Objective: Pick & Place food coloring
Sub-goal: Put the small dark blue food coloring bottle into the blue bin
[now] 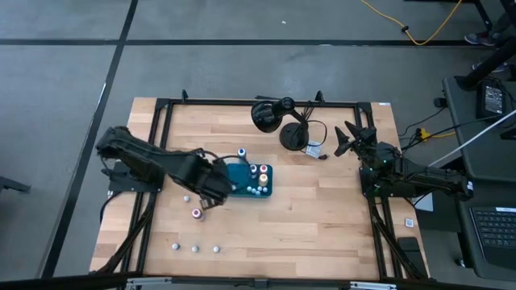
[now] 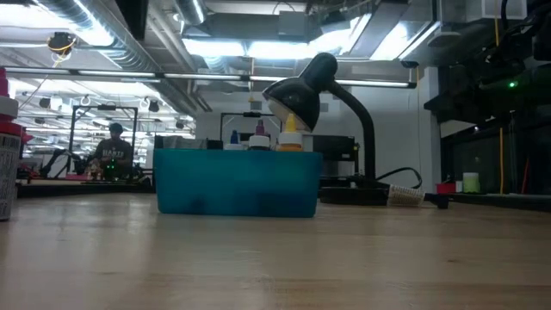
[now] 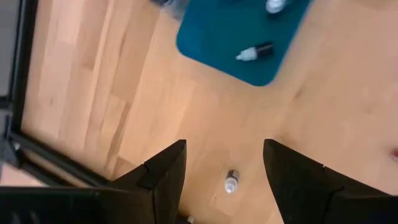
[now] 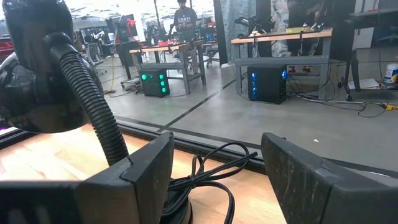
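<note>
left claw (image 3: 224, 171) open, right claw (image 4: 217, 168) open

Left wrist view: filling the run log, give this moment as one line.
left gripper: open, empty, above bottle on table | tray: holds bottles | right gripper: open, idle

The left claw (image 1: 216, 192) hides part of the teal tray (image 1: 264, 191) — bottle colours there unreadable.
</note>
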You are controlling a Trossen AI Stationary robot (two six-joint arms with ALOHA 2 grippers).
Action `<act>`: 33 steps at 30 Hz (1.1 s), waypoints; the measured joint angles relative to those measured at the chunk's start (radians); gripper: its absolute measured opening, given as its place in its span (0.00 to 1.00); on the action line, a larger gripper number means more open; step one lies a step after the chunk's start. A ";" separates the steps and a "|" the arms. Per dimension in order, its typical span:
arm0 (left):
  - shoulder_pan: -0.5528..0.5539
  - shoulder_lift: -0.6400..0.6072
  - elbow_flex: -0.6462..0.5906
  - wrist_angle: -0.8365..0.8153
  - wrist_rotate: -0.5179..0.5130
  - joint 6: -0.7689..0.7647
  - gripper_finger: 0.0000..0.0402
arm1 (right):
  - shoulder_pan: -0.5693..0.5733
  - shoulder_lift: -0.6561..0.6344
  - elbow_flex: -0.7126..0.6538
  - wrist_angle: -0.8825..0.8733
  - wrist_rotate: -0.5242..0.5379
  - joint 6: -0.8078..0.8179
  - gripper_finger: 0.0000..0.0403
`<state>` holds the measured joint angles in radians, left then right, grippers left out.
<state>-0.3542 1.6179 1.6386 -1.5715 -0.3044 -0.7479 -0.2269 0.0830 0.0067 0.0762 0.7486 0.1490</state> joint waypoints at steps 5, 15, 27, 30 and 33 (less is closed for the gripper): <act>-0.033 -0.098 0.000 0.000 0.024 0.032 0.51 | 0.000 0.000 0.000 0.000 0.000 0.000 0.61; -0.076 -0.308 -0.159 0.000 0.263 0.130 0.50 | 0.000 0.000 0.000 0.000 0.000 0.000 0.61; -0.073 -0.568 -0.551 0.141 0.236 -0.010 0.50 | 0.000 0.000 0.000 0.000 0.000 0.000 0.61; -0.054 -0.591 -0.622 0.170 0.193 -0.111 0.50 | 0.000 0.000 0.000 0.000 0.000 0.000 0.61; -0.039 -0.600 -0.679 0.221 0.194 -0.187 0.50 | 0.000 0.000 0.000 0.000 0.000 0.000 0.61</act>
<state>-0.3931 1.0175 0.9600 -1.3502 -0.1100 -0.9349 -0.2270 0.0830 0.0065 0.0762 0.7484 0.1490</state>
